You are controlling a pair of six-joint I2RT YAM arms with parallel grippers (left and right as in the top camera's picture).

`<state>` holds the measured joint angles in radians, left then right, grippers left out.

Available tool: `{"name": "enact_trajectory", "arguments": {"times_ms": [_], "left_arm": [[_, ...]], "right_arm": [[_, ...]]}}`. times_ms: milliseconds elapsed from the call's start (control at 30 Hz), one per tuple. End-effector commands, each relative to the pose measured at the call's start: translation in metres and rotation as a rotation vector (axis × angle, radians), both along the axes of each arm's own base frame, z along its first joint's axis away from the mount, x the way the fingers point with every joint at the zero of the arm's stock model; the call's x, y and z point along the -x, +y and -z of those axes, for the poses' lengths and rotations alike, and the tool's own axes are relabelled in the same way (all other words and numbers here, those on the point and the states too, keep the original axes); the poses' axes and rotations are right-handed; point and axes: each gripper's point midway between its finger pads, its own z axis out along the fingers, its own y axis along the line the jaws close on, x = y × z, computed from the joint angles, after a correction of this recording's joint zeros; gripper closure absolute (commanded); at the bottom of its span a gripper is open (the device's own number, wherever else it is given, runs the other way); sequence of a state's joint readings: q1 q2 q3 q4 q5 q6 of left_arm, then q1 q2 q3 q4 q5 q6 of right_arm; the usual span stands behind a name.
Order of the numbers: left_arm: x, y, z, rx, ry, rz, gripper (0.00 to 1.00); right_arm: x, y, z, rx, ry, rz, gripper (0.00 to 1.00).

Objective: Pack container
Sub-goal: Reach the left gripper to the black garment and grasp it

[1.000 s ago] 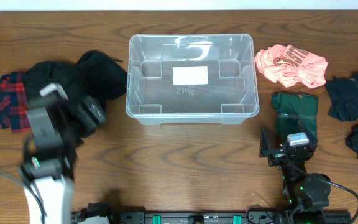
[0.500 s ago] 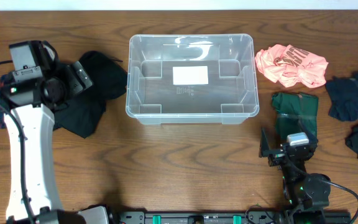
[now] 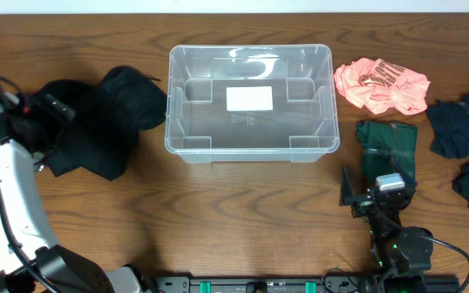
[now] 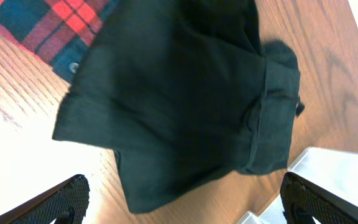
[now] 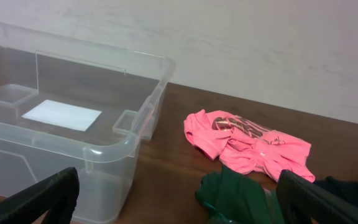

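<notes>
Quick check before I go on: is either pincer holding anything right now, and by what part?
Nothing is held. The left pincer stands open over the black garment, and the right pincer is open too, with nothing between its fingers.

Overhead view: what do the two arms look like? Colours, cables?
Left arm: white link, black joints, thin black cable alongside. Right arm: black, silver block at the wrist, green lights, black cable. Left tool and right tool: black fingers.

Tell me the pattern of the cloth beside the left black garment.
The cloth is red-and-dark plaid, clearest in the left wrist view.
</notes>
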<state>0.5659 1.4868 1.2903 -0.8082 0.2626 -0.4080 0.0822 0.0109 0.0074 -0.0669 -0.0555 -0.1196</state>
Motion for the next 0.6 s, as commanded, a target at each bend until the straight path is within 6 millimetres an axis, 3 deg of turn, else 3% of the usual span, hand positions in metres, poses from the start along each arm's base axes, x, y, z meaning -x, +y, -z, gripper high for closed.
{"name": "enact_trajectory", "arguments": {"times_ms": [0, 167, 267, 567], "left_arm": [[0.008, 0.01, 0.013, 0.075, -0.024, -0.027, 0.02], [0.029, 0.046, 0.034, 0.071, -0.04, -0.138, 0.02], [0.029, 0.058, 0.044, 0.051, -0.093, -0.136, 0.02], [0.017, 0.058, 0.087, 0.087, -0.111, -0.07, 0.02]], "right_arm": [[0.0, -0.004, 0.0, -0.014, 0.001, 0.018, 0.01], [0.0, -0.004, 0.001, -0.014, 0.002, 0.018, 0.01], [0.0, -0.004, 0.0, -0.014, 0.001, 0.018, 0.01], [0.0, -0.004, 0.0, -0.014, 0.001, 0.018, 0.01]]}}
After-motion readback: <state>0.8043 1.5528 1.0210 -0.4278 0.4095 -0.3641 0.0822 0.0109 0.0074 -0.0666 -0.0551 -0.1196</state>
